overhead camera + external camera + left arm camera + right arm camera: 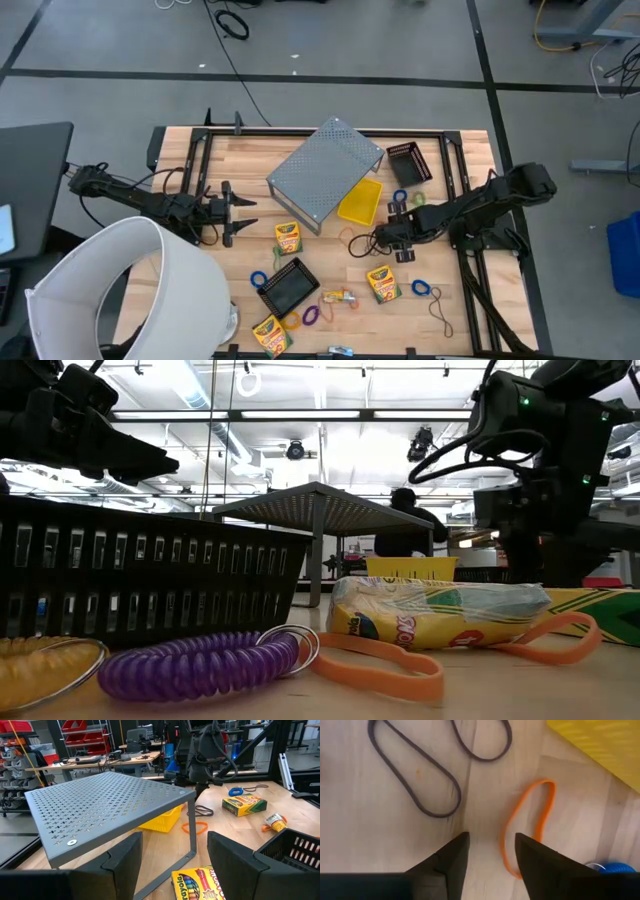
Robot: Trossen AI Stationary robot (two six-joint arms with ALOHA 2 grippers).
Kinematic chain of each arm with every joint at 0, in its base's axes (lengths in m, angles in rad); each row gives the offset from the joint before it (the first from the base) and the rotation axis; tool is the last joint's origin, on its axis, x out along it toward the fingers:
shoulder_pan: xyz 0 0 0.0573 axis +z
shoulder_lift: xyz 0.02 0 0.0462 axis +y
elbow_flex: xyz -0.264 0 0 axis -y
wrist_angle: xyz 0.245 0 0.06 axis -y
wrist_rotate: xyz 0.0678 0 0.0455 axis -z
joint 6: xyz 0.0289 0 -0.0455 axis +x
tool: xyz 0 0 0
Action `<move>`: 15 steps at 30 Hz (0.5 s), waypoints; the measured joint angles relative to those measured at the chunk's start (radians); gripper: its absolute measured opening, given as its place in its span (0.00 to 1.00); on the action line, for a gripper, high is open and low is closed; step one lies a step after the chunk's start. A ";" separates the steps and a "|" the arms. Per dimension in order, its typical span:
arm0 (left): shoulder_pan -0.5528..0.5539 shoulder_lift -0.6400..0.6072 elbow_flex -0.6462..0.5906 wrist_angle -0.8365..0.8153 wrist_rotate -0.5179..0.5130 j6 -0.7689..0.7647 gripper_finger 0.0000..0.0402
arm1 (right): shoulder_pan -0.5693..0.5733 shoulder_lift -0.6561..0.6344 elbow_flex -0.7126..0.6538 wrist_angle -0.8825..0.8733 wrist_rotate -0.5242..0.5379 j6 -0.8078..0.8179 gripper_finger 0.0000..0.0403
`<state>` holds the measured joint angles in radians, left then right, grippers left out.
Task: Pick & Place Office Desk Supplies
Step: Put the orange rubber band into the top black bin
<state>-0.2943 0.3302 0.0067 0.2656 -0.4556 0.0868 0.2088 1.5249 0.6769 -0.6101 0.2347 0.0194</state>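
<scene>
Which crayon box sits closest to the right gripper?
The crayon box just below the right gripper in the high view; the other two lie farther left.

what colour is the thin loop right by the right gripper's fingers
Orange: the thin orange elastic loop on the wooden table, clearest in the right wrist view.

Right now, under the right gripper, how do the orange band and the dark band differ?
The orange band is a single narrow loop; the dark band is longer, sprawling in a pinched figure. The orange band lies nearer the yellow tray; the dark band lies farther from it. Both lie flat on the table, ungripped.
</scene>
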 joint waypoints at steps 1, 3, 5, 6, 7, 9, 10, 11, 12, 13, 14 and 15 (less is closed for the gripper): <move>0.000 0.000 0.000 0.000 0.000 0.000 0.57 | 0.000 0.006 0.000 0.001 -0.003 -0.005 0.39; 0.000 0.000 0.000 0.000 0.000 -0.005 0.57 | 0.000 0.008 0.000 0.001 -0.008 -0.010 0.33; 0.000 0.000 0.000 -0.001 0.000 -0.008 0.57 | 0.000 0.009 -0.001 0.003 -0.023 -0.010 0.24; 0.000 0.000 0.000 -0.001 0.000 -0.009 0.57 | 0.001 0.009 -0.001 0.003 -0.030 -0.010 0.18; 0.000 0.000 0.000 -0.001 0.000 -0.009 0.57 | 0.001 0.010 -0.001 0.005 -0.035 -0.009 0.12; 0.000 0.000 0.000 -0.001 0.000 -0.010 0.57 | 0.001 0.010 -0.002 0.006 -0.044 -0.009 0.03; 0.000 0.000 0.000 -0.001 0.000 -0.010 0.57 | 0.001 0.010 -0.002 0.006 -0.043 -0.004 0.03; 0.000 0.000 0.000 -0.001 0.000 -0.011 0.57 | 0.003 0.011 -0.002 0.006 -0.040 0.003 0.02; 0.000 0.000 0.000 -0.001 0.000 -0.011 0.57 | 0.005 0.011 -0.002 0.006 -0.034 0.011 0.02; 0.000 0.000 0.000 -0.001 0.000 -0.011 0.57 | 0.005 0.011 -0.002 0.005 -0.030 0.016 0.01; 0.000 0.000 0.000 -0.001 0.000 -0.011 0.57 | 0.006 0.011 -0.002 0.004 -0.029 0.026 0.01; 0.000 0.000 0.000 -0.001 0.000 -0.012 0.57 | 0.010 0.011 -0.002 0.003 -0.023 0.040 0.01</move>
<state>-0.2943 0.3302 0.0066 0.2649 -0.4557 0.0752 0.2189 1.5361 0.6745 -0.6073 0.2115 0.0592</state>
